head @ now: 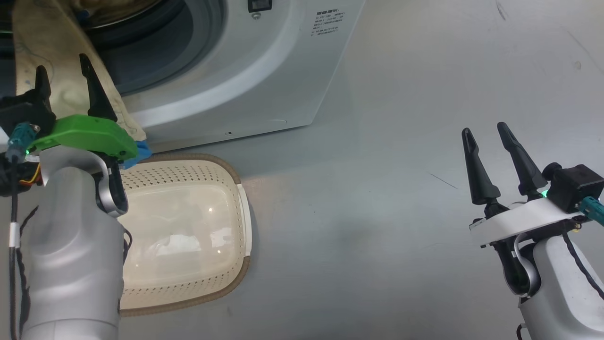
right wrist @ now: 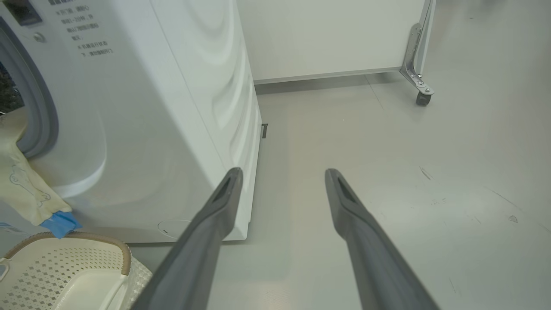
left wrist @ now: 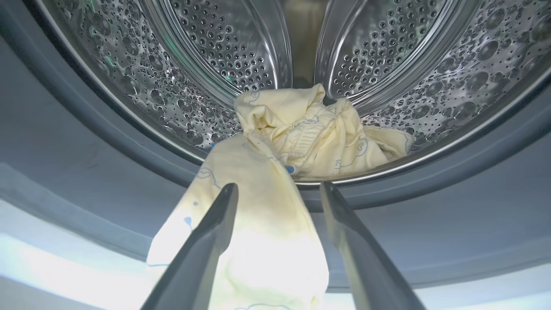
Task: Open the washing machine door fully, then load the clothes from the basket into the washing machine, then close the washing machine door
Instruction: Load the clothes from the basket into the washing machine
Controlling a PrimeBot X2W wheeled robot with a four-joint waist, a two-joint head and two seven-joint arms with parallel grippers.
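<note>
The cream garment (left wrist: 254,249) trails lengthwise from drum (left wrist: 206,56) over seal (left wrist: 64,150), straight ahead of our wide-open, empty left jaws; our right jaws, equally open and empty, stand well apart.

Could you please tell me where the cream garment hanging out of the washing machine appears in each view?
Head view: the cream garment drapes over the opening's lip, upper left, behind the left gripper.
Left wrist view: the garment runs down the centre, out of the drum.
Right wrist view: the garment hangs at the left edge.
Shared landmark: the grey door seal.
</note>
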